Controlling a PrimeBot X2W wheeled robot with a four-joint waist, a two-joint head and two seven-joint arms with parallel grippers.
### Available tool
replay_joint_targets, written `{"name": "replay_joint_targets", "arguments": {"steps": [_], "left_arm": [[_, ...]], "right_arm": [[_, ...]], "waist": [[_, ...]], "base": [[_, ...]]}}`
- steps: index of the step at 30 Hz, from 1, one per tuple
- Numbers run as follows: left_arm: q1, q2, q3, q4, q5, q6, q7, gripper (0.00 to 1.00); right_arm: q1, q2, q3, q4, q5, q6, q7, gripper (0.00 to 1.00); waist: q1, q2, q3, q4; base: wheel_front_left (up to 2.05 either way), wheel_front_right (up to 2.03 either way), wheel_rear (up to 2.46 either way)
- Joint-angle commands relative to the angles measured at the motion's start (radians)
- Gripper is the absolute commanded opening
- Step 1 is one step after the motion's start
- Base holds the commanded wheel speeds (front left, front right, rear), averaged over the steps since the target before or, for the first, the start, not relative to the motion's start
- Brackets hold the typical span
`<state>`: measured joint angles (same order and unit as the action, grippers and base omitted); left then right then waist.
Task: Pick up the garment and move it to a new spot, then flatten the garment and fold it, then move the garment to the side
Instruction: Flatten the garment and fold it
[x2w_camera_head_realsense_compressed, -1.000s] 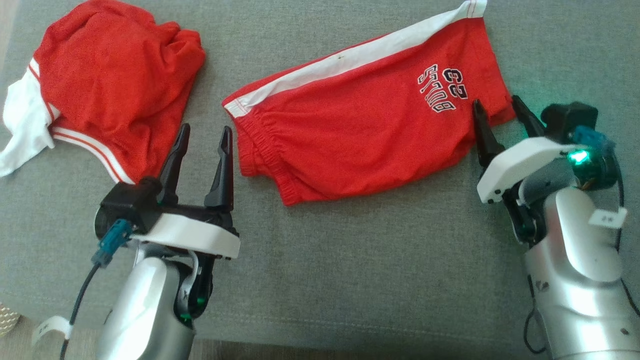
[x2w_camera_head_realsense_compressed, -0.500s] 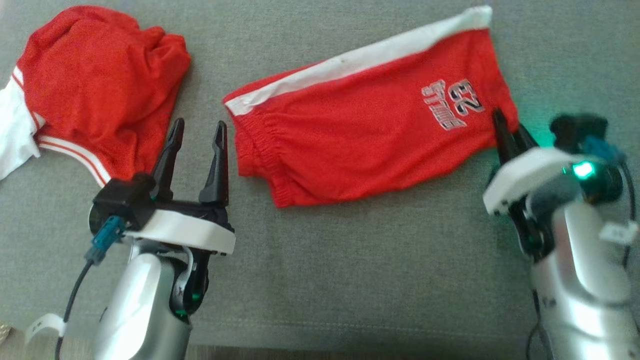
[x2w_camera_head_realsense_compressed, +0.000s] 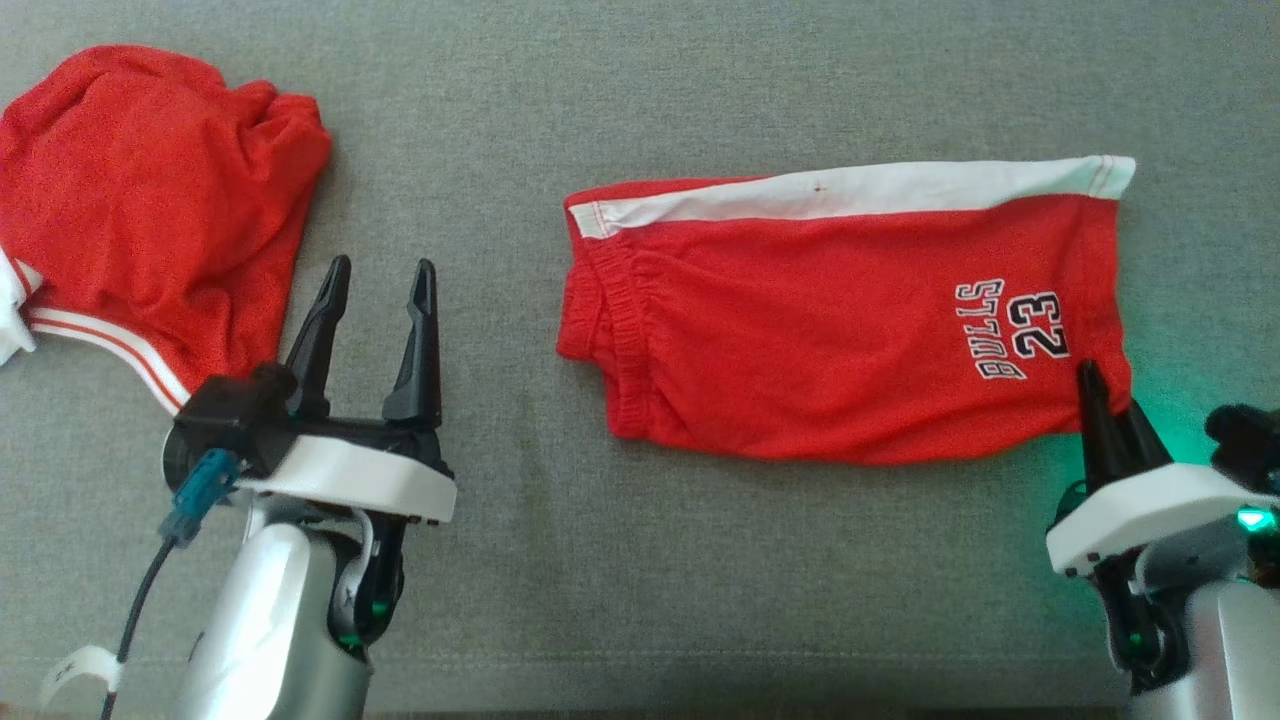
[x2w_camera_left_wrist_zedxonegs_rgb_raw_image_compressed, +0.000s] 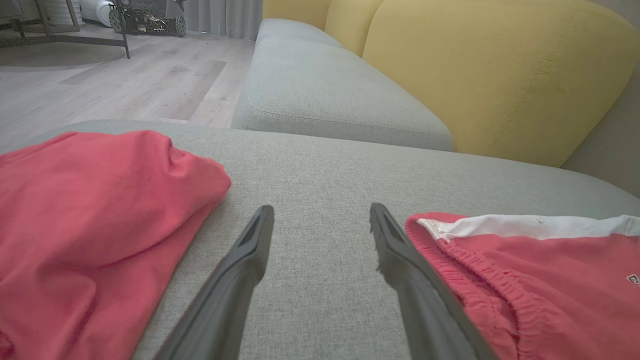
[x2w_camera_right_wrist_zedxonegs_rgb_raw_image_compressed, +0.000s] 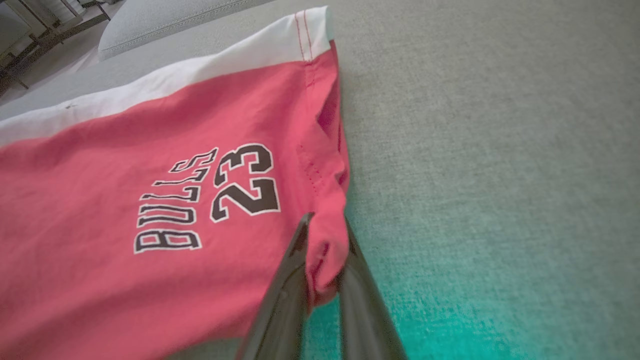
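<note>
The garment (x2w_camera_head_realsense_compressed: 830, 330) is a pair of red shorts with a white side stripe and a "BULLS 23" print, lying flat on the grey cushion at centre right. My right gripper (x2w_camera_head_realsense_compressed: 1110, 390) is shut on its near right hem corner; in the right wrist view the red cloth (x2w_camera_right_wrist_zedxonegs_rgb_raw_image_compressed: 175, 150) is pinched between the two dark fingers of that gripper (x2w_camera_right_wrist_zedxonegs_rgb_raw_image_compressed: 326, 235). My left gripper (x2w_camera_head_realsense_compressed: 382, 265) stands open above bare cushion, just left of the elastic waistband. Its own view shows the left gripper (x2w_camera_left_wrist_zedxonegs_rgb_raw_image_compressed: 321, 210) with nothing between the fingers and the shorts (x2w_camera_left_wrist_zedxonegs_rgb_raw_image_compressed: 550, 280) at its right.
A second red garment (x2w_camera_head_realsense_compressed: 150, 200) with white trim lies bunched at the far left, also as a red heap (x2w_camera_left_wrist_zedxonegs_rgb_raw_image_compressed: 85, 210) beside the left fingers. The grey cushion (x2w_camera_head_realsense_compressed: 700, 90) runs on behind; yellow backrests (x2w_camera_left_wrist_zedxonegs_rgb_raw_image_compressed: 500, 65) and a wooden floor (x2w_camera_left_wrist_zedxonegs_rgb_raw_image_compressed: 125, 80) lie beyond.
My right gripper has shut on the shorts' hem corner and drawn it toward the near right; the shorts now lie straighter across the cushion. The head view has shifted too. The left gripper stays open.
</note>
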<state>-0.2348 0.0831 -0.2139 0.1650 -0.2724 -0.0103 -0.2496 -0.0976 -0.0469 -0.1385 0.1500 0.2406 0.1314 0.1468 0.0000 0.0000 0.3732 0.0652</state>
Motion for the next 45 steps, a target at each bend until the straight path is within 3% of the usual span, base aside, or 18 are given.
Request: {"name": "replay_joint_targets", "arguments": {"steps": [1,11,18,22,28,34,40,41,42,45], "left_arm": [[-0.008,0.018,0.036,-0.033,0.009,-0.005,-0.012,1.00],[-0.002,0.018,0.027,-0.017,0.007,-0.005,-0.012,1.00],[0.013,0.011,0.015,-0.003,-0.001,-0.002,-0.012,1.00],[0.018,0.004,0.000,0.006,-0.004,-0.004,-0.012,1.00],[0.008,-0.007,-0.019,0.008,-0.007,0.001,-0.012,1.00],[0.005,-0.012,-0.023,0.002,-0.007,0.007,-0.012,1.00],[0.001,-0.014,-0.013,-0.003,-0.006,0.008,-0.012,1.00],[0.001,-0.013,-0.012,-0.004,-0.005,0.008,-0.012,1.00],[0.001,-0.012,-0.009,-0.003,-0.003,0.007,-0.012,1.00],[0.000,-0.008,-0.003,-0.001,-0.001,0.005,-0.012,1.00]], "right_arm": [[0.010,-0.003,0.015,-0.037,0.007,-0.001,-0.004,0.00],[0.010,-0.003,0.040,-0.102,-0.005,-0.001,-0.012,0.00],[-0.051,-0.003,0.206,-0.272,-0.052,-0.001,0.054,0.00],[-0.115,-0.003,0.348,-0.296,-0.051,-0.001,0.097,0.00],[-0.164,-0.003,0.556,-0.244,-0.003,-0.001,0.121,0.00],[-0.157,-0.003,0.642,-0.132,0.022,-0.001,0.134,0.00],[-0.159,-0.003,0.662,-0.049,0.023,-0.001,0.108,0.00],[-0.162,-0.003,0.672,-0.046,0.027,-0.001,0.100,0.36],[-0.173,-0.003,0.694,-0.046,0.030,-0.001,0.082,1.00],[-0.188,-0.003,0.717,-0.066,0.040,-0.001,0.053,1.00]], "waist": [[0.0000,0.0000,-0.001,-0.001],[0.0000,0.0000,-0.032,0.000],[0.0000,0.0000,-0.085,0.015],[0.0000,0.0000,-0.104,0.040],[0.0000,0.0000,-0.102,0.085],[0.0000,0.0000,-0.086,0.103],[0.0000,0.0000,-0.069,0.096],[0.0000,0.0000,-0.068,0.094],[0.0000,0.0000,-0.067,0.087],[0.0000,0.0000,-0.068,0.078]], "base": [[0.00,0.00,0.00],[0.00,0.00,0.00],[0.00,0.00,0.00],[0.00,0.00,0.00],[0.00,0.00,0.00],[0.00,0.00,0.00],[0.00,0.00,0.00],[0.00,0.00,0.00],[0.00,0.00,0.00],[0.00,0.00,0.00]]}}
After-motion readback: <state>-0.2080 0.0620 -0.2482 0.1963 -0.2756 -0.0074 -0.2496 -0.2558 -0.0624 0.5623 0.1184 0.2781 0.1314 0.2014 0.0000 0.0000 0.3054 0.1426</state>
